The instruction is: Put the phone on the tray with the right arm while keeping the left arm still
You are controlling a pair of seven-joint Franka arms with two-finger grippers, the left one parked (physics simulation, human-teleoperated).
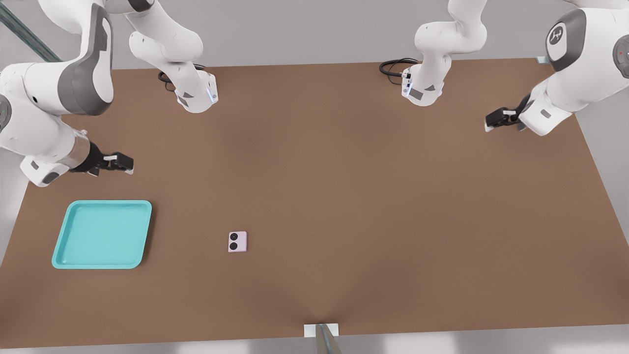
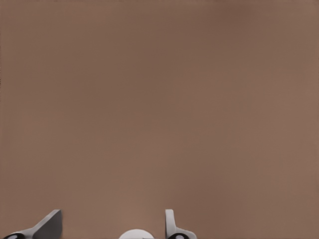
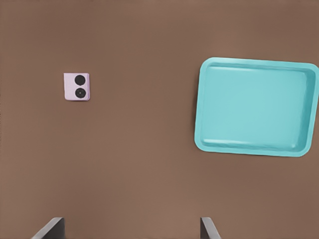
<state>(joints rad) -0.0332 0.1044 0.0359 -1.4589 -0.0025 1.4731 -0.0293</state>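
No legible text or numbers — only unreadable arm emblems.

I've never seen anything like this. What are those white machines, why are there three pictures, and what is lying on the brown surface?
These are computer-simulated robot arms, each ending in a small two-finger gripper. The wide picture comes from a camera facing the arms. The other two come from cameras on the arms' wrists, looking down at the table.

Only the right arm, at the front view's left, does the work. Its gripper is in the air beyond the tray, open and holding nothing.

On the table lie a turquoise tray, with nothing in it, and a small pink phone, lenses up, apart from the tray on the front view's right. The phone is meant to go onto the tray.
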